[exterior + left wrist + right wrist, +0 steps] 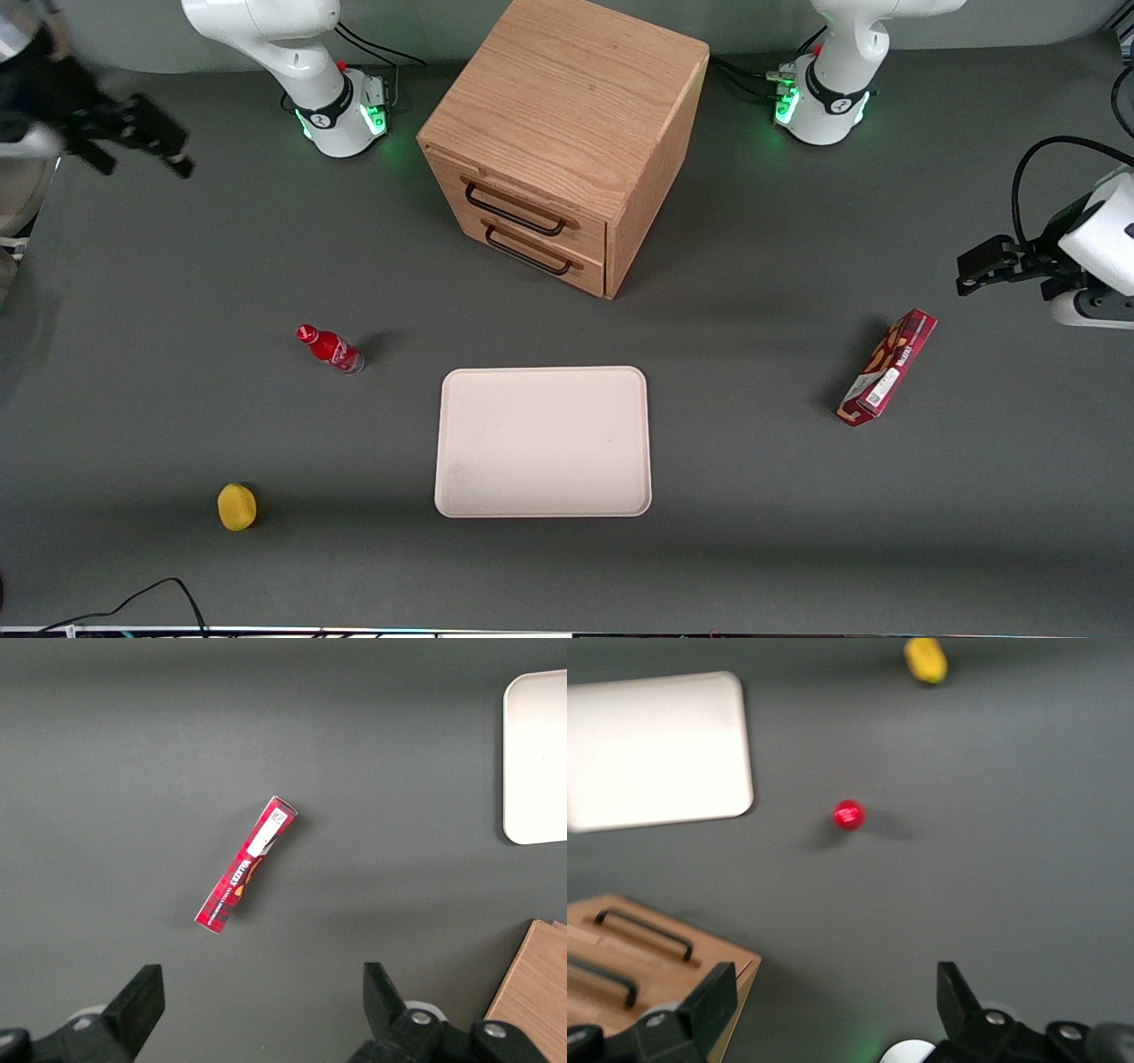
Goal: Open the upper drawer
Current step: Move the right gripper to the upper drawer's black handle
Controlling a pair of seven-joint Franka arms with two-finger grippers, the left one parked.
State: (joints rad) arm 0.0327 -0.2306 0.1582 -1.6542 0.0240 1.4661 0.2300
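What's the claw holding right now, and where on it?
Nothing. The claw is open and empty, up over the working arm's end of the table, well away from the upper drawer, which is shut, its handle untouched.

claw (833, 1010) spread wide, high over table | upper drawer (611, 979) shut; red bottle (849, 814) upright

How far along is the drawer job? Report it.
Nothing is done yet: the upper drawer sits shut, flush with the lower drawer in the oak cabinet. Now: the tool, fingers open, hangs above the table toward the working arm's end, clear of the handle. Left: reach, grip, pull.
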